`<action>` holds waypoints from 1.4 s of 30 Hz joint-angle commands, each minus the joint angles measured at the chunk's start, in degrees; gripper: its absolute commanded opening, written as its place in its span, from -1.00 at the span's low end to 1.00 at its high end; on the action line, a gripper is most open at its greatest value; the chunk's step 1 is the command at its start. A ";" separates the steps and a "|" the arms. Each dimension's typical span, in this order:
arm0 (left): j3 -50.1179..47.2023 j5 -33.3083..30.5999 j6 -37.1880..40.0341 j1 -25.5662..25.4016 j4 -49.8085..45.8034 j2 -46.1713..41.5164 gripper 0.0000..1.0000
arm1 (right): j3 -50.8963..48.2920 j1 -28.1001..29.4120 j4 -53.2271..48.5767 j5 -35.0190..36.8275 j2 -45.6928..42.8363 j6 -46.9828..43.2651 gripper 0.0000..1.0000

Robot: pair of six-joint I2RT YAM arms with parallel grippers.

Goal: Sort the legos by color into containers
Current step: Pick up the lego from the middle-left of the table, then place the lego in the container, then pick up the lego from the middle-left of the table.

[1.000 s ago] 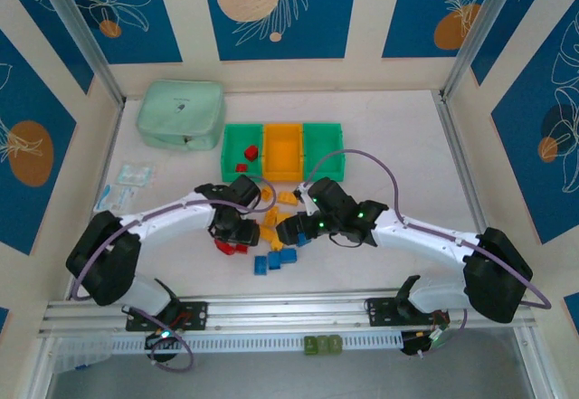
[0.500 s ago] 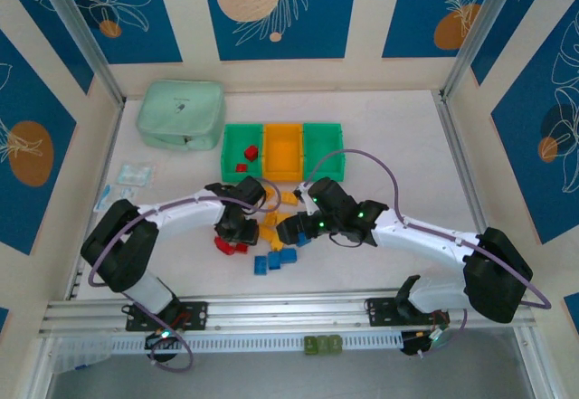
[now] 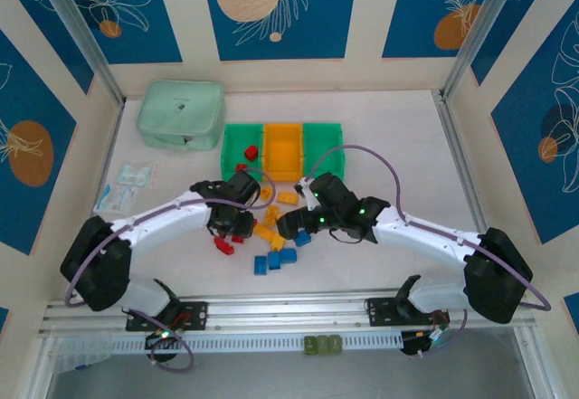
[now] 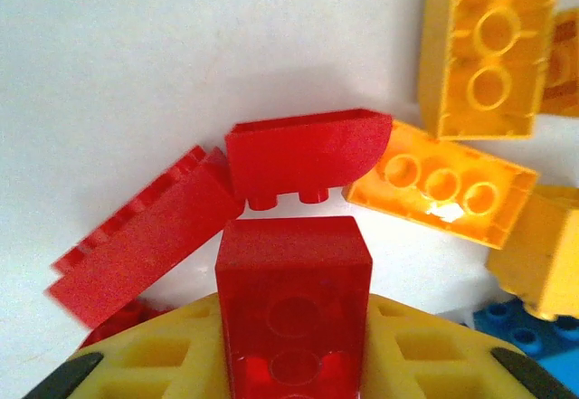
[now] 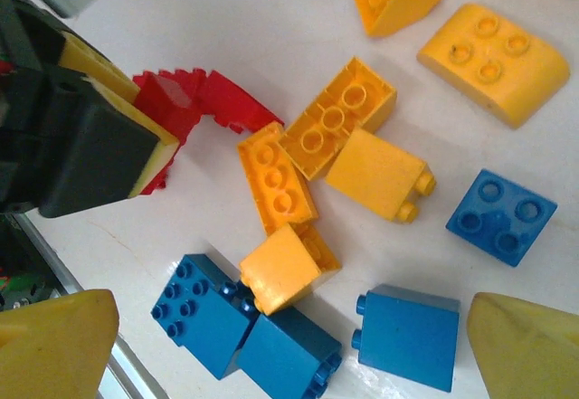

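My left gripper (image 4: 294,363) is shut on a red brick (image 4: 294,295) that stands between its yellow pads just above the table. Below it lie a curved red brick (image 4: 308,155), a red plate (image 4: 145,236) and orange-yellow bricks (image 4: 439,186). My right gripper (image 5: 289,354) hangs open over the pile, with blue bricks (image 5: 285,354) and a yellow brick (image 5: 280,268) between its fingers. From above, both grippers, left (image 3: 239,227) and right (image 3: 288,227), meet over the loose legos (image 3: 274,259). Behind them stand the three bins: green (image 3: 230,137) holding two red bricks, orange (image 3: 282,150), green (image 3: 323,138).
A mint-green zippered pouch (image 3: 181,114) lies at the back left. Clear packets (image 3: 127,186) sit by the left wall. The left gripper's black body (image 5: 81,137) shows close to the right gripper's left finger. Metal rails run along both sides and the near edge.
The left arm has swung slightly back toward the bins with the red brick held. The right gripper has barely moved.
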 commanded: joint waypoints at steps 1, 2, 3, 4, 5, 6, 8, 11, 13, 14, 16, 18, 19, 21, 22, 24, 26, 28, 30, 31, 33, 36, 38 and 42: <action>3.94 -4.59 2.20 0.66 -2.81 -3.36 -0.34 | 3.26 -1.24 0.79 -0.94 -0.18 -1.45 0.98; 5.02 -5.50 2.86 1.09 -2.60 -3.53 -0.34 | 3.68 -1.68 0.92 -1.11 -0.17 -1.30 0.98; 6.51 -6.30 3.79 1.74 -2.31 -3.46 -0.34 | 3.99 -2.28 1.34 -1.39 -0.06 -1.14 0.98; 8.32 -6.82 4.80 2.57 -2.01 -2.96 -0.34 | 4.29 -2.97 1.89 -1.88 -0.04 -0.94 0.98; 9.73 -7.48 5.63 3.49 -1.91 -2.20 -0.34 | 4.56 -3.58 2.25 -2.15 -0.02 -0.64 0.98; 11.83 -8.81 6.25 4.25 -1.89 -1.19 -0.34 | 4.90 -4.45 2.46 -2.29 -0.09 -0.15 0.98; 15.27 -11.50 7.48 5.72 -0.59 0.99 -0.34 | 5.45 -6.08 2.63 -2.55 -0.09 0.48 0.98; 19.25 -11.67 8.97 9.64 3.34 5.20 -0.34 | 5.85 -7.57 2.90 -1.23 -0.52 0.06 0.98; 22.88 -10.60 9.24 12.32 4.89 9.29 -0.35 | 6.20 -8.46 2.74 -0.62 -0.74 -0.20 0.98; 24.21 -10.05 9.69 13.17 5.91 10.95 -0.35 | 6.22 -8.90 2.72 -0.58 -0.89 -0.29 0.98; 27.85 -9.09 10.18 15.01 7.47 15.91 -0.35 | 6.05 -9.69 2.81 -0.71 -1.20 -0.23 0.98; 31.81 -8.07 10.59 16.38 7.74 20.78 -0.36 | 5.88 -10.19 3.12 -0.89 -1.43 -0.30 0.98; 34.05 -8.24 11.08 16.87 7.82 23.44 -0.36 | 5.85 -10.35 3.17 -0.82 -1.46 -0.39 0.98; 37.92 -9.68 11.96 17.57 7.36 28.10 -0.36 | 5.92 -10.61 3.17 -0.98 -1.29 -0.39 0.98; 40.42 -9.69 11.98 17.98 6.16 30.49 -0.36 | 5.94 -10.74 3.09 -1.07 -1.28 -0.41 0.98; 43.80 -9.06 12.27 18.27 5.67 33.68 -0.34 | 6.03 -10.88 2.99 -1.23 -1.26 -0.47 0.98; 45.24 -9.43 12.57 18.39 5.80 35.59 -0.30 | 6.05 -10.98 3.03 -1.18 -1.17 -0.48 0.98; 46.97 -9.01 12.81 18.40 4.29 36.65 -0.19 | 6.31 -11.11 2.74 -1.46 -1.17 -0.73 0.98; 47.03 -9.63 13.05 18.39 4.05 36.13 -0.02 | 6.31 -11.16 2.68 -1.59 -1.16 -1.05 0.98; 46.71 -10.08 13.17 18.40 4.05 35.56 -0.01 | 6.16 -11.16 2.79 -1.60 -1.10 -1.18 0.98; 45.79 -10.34 13.34 18.40 3.98 34.11 0.02 | 6.03 -11.16 2.77 -1.67 -0.86 -1.36 0.98; 43.68 -10.14 13.84 18.40 4.51 31.41 0.10 | 6.09 -11.16 2.80 -1.92 -0.19 -1.53 0.98; 42.91 -9.33 13.83 18.44 3.71 29.64 0.10 | 6.29 -11.19 2.64 -2.09 0.21 -1.53 0.98; 37.69 -4.64 13.20 18.33 5.03 23.99 0.16 | 6.38 -11.08 2.64 -2.38 0.38 -1.69 0.98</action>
